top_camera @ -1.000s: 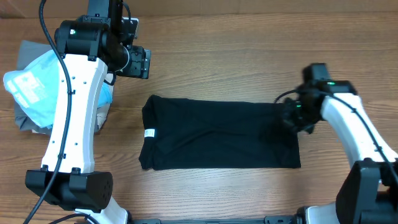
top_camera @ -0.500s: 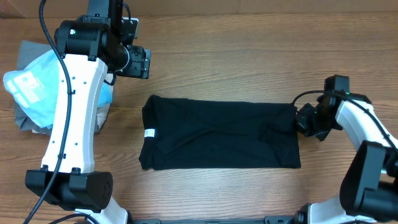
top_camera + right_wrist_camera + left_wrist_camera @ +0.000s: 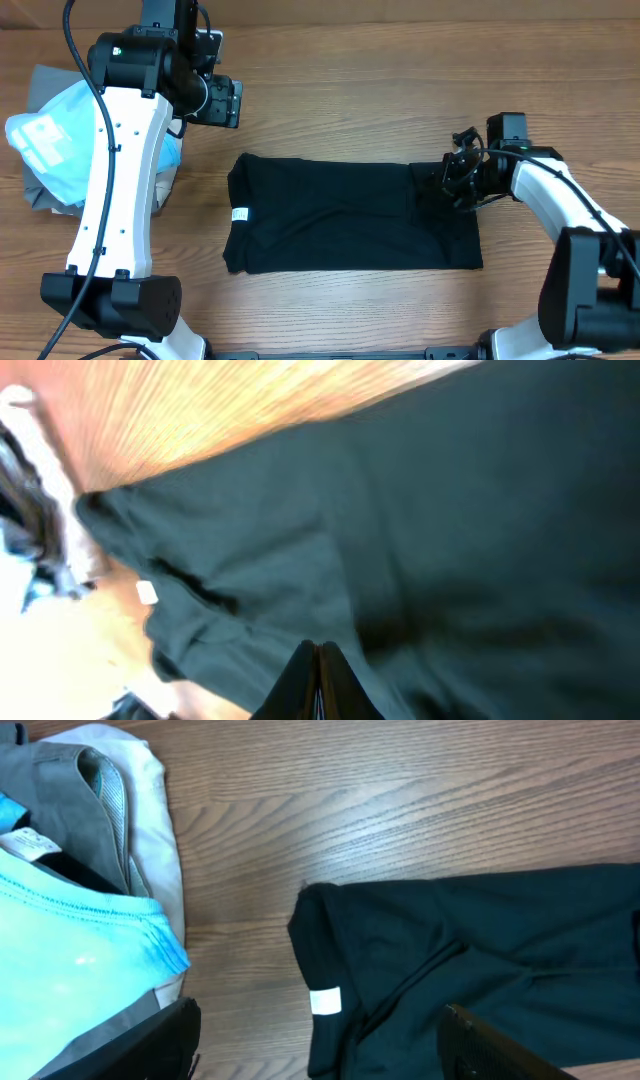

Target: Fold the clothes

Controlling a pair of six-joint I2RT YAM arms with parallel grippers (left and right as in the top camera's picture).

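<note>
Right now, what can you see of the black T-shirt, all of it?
The black T-shirt is soft, plain fabric, lying flat on the wooden table, folded into a long rectangle with faint wrinkles. Its collar end points left, showing a small white tag. The right gripper, closed, sits over its upper right corner.

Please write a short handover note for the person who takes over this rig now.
Left claw: open, raised, holding nothing.
Right claw: shut, at the black T-shirt's right end; a pinch on fabric cannot be confirmed.
T-shirt: a flat long band, white tag at its left end.
Done: sides appear folded in. Left: the crosswise folds.
</note>
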